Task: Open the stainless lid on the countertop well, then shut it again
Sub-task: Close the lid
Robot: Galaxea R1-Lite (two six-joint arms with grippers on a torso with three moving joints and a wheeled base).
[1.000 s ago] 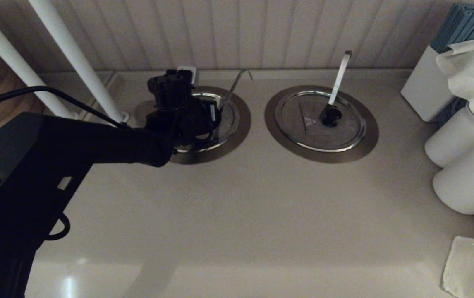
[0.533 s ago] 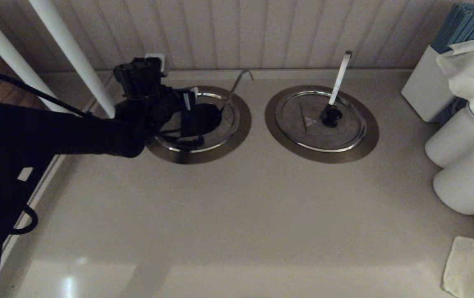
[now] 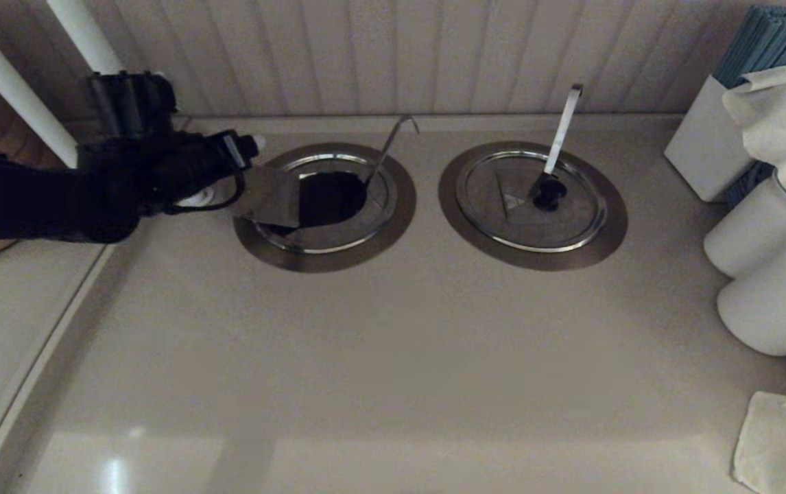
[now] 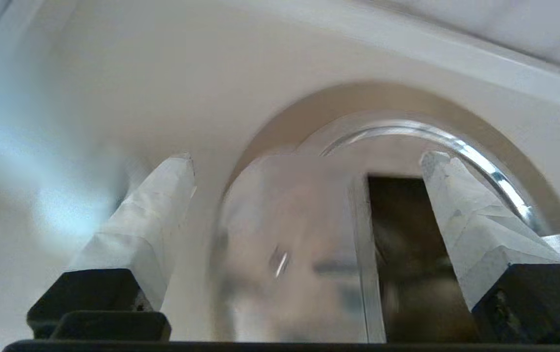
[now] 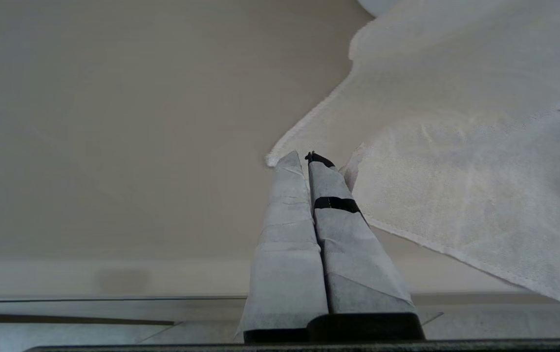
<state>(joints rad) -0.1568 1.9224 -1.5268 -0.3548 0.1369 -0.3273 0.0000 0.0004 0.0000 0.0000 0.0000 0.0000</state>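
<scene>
Stainless lid [image 3: 328, 199] sits tipped up at one side on the partly open countertop well [image 3: 324, 257] at the upper middle-left of my head view, its ladle handle [image 3: 386, 147] poking up at the rim. My left gripper [image 3: 249, 147] is just left of it with fingers [image 4: 148, 220] spread apart, holding nothing. My right gripper [image 5: 307, 159] is pinched closed beside a white cloth [image 5: 456, 171].

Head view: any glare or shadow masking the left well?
Head view: dim, with glare only on the near countertop, away from the countertop well. Left wrist view: bright glint on the well's rim; the stainless lid is reflective, beyond the open left gripper. Right wrist view: even light, right gripper shut beside the white cloth.
</scene>
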